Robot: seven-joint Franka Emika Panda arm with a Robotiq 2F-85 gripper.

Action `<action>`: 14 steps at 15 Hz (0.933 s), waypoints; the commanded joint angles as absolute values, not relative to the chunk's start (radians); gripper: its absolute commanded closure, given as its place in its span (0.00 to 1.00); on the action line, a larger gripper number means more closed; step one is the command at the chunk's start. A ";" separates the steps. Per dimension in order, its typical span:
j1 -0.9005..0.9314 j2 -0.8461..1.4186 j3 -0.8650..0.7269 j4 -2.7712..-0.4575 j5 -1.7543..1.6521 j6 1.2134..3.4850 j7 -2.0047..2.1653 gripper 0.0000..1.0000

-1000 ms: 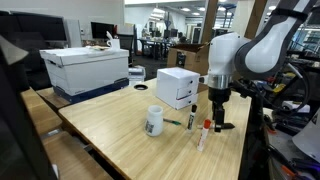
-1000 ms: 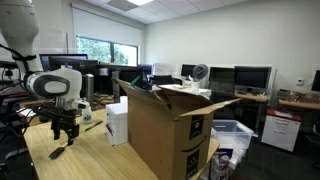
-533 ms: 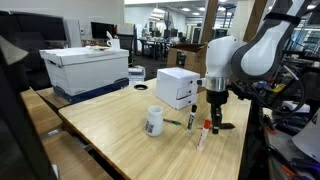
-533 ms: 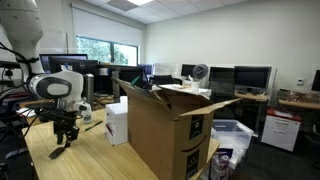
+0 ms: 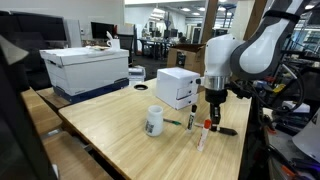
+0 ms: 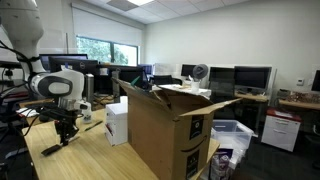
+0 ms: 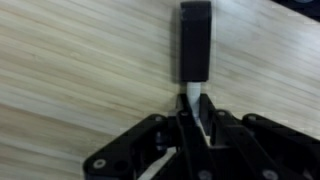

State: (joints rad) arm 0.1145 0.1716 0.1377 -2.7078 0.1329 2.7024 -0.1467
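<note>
My gripper stands upright over the far right part of the wooden table, close to its edge. Its jaws are shut on a small tool with a wide black head and a thin white handle. In the wrist view the head sticks out ahead of the fingers and the white handle runs between them. In both exterior views the tool shows as a dark stick at the fingertips, low over the table.
A red-capped white marker, a green pen and a white cup lie close by. A small white box and a large white bin stand behind. A big open cardboard box is on the table.
The jaws stood wide open around the tool a second ago and have closed onto it. The arm itself has hardly moved.
</note>
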 commanded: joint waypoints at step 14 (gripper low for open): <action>0.176 0.024 0.141 -2.628 -0.059 2.434 0.179 0.93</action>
State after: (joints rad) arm 0.1646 0.0897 0.1261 -2.6247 -0.0523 2.4697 0.1425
